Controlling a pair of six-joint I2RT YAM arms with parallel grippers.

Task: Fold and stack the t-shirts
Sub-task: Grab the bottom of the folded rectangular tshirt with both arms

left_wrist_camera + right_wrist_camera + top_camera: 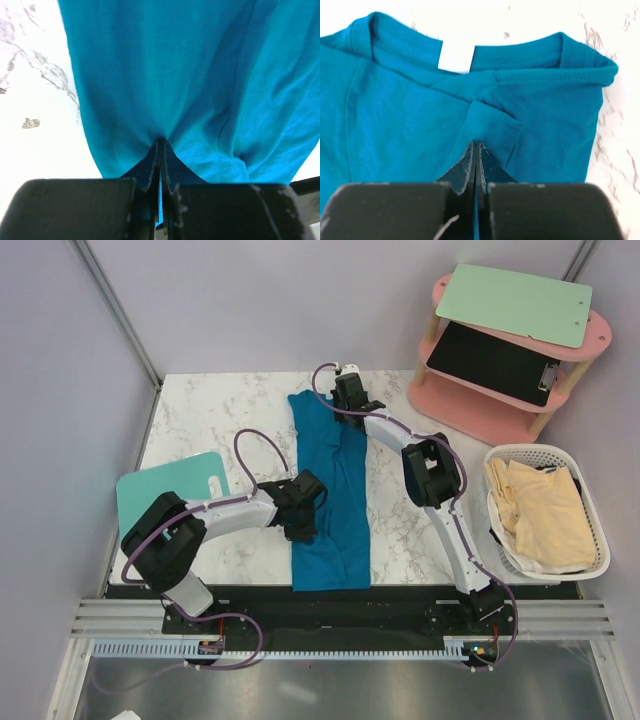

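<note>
Soft teal-blue t-shirt lies on white marble-pattern table as a long narrow strip. It runs from the far middle of the table down to the near edge, collar end farthest from the arm bases.

Left gripper sits at the strip's left edge, a little nearer than halfway. Left wrist view: fingers pressed together, a pucker of teal cloth gathered at their tips and a sliver of blue showing in the seam between them. Cloth is pinched.

Right gripper is at the far end. Right wrist view: jaws likewise fully closed, nipping a small fold of the shirt just short of the neckline. White rectangular label shows inside the collar.

Pale cream-yellow t-shirts are heaped in the white plastic mesh basket off the table's right side.

Flat mint-green board overhangs the table's left edge. Pink three-tier shelf stands at far right.
</note>
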